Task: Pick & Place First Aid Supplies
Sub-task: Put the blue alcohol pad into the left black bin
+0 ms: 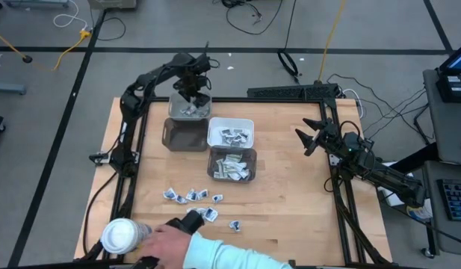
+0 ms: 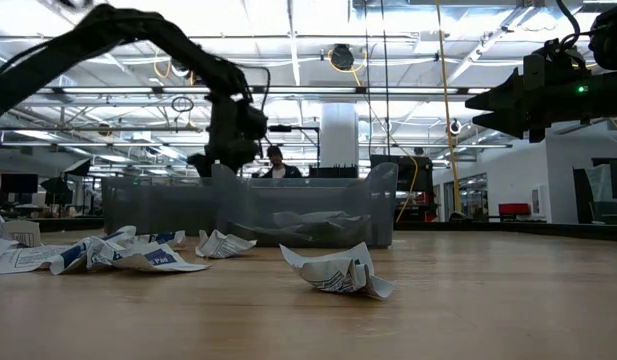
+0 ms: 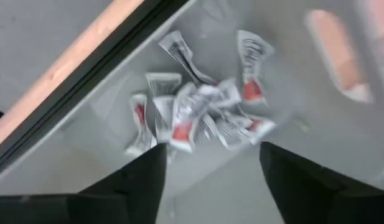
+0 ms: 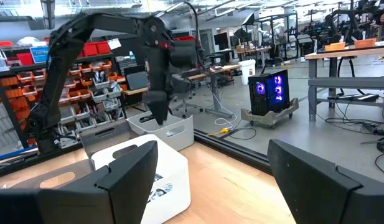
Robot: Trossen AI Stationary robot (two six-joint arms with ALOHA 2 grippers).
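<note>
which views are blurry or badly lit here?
Left wrist view: motion-blurred, the packets in the bin smear. Low view: backlit by ceiling lights, arms are silhouettes, front packet sharp. High view: even light. Right wrist view: own fingers soft, room clear.

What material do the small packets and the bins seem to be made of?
Packets: likely thin paper, matte, since they lie crumpled and creased, with dark print. Grey bins: probably plastic, translucent; the low view shows contents through the walls. White bin: seemingly opaque, smooth plastic.

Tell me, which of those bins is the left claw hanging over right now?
The grey bin at the far edge of the table, farthest from the person; the left claw hangs open over its red-printed packets.
</note>
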